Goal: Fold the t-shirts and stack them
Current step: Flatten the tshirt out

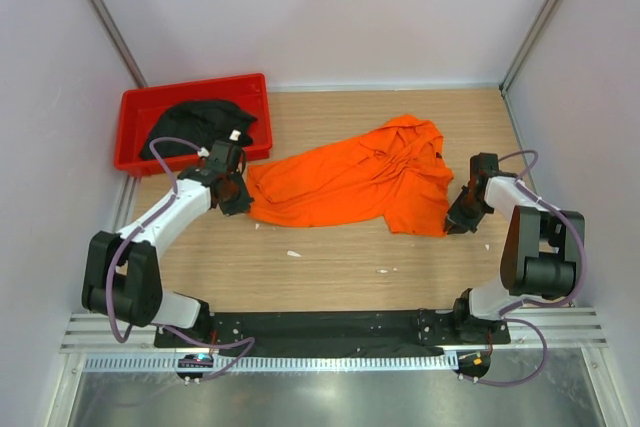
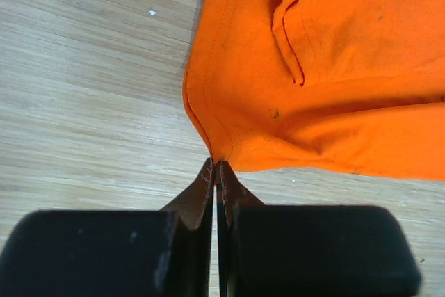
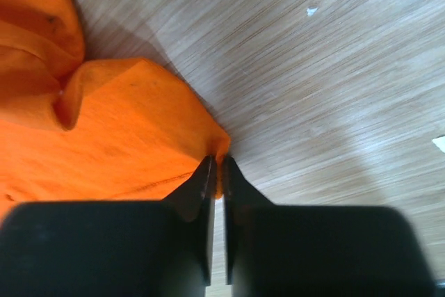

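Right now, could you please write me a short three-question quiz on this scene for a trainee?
1. True or false: the black cloth t-shirt lies inside the red plastic bin.
2. The left gripper is shut on: A) a corner of the bright orange cloth t-shirt; B) the bin's rim; C) nothing.
3. Fill in: the right gripper is shut on the ____ t-shirt.
Key: 1 true; 2 A; 3 orange.

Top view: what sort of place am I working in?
Probably a lab robot cell, not a home: plain white walls on metal framing, a wood tabletop, a red plastic bin.
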You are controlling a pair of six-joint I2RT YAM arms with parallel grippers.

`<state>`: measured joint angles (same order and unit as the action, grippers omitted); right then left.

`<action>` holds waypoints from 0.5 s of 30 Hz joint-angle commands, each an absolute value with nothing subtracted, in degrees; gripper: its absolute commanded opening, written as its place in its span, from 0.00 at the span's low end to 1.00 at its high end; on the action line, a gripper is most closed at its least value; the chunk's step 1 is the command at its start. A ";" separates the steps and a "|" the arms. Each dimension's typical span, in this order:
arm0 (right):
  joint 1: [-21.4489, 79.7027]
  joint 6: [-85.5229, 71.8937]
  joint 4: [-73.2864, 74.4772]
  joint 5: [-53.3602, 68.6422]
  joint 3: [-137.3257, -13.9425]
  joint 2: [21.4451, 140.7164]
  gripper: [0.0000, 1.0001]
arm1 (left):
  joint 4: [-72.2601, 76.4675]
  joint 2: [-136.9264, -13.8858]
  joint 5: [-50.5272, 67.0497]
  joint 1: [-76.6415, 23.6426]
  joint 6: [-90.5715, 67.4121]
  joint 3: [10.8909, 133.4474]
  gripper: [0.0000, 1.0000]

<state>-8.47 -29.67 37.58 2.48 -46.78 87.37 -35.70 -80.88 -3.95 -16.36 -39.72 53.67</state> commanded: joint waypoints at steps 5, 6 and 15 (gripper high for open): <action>-8.53 -32.69 38.31 1.06 -51.40 83.15 0.01 | -38.14 -77.61 -3.16 -16.08 -37.62 54.49 0.00; -8.53 -33.30 38.84 0.27 -54.55 81.58 0.01 | -38.84 -77.52 -2.64 -16.08 -37.18 55.10 0.00; -13.62 -34.54 42.89 -7.21 -81.42 78.40 0.01 | -44.64 -74.28 4.13 -17.13 -37.70 61.78 0.00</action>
<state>-11.31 -33.01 42.13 -3.01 -71.61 81.41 -42.13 -78.08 0.89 -16.47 -38.20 57.30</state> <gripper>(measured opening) 0.040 0.005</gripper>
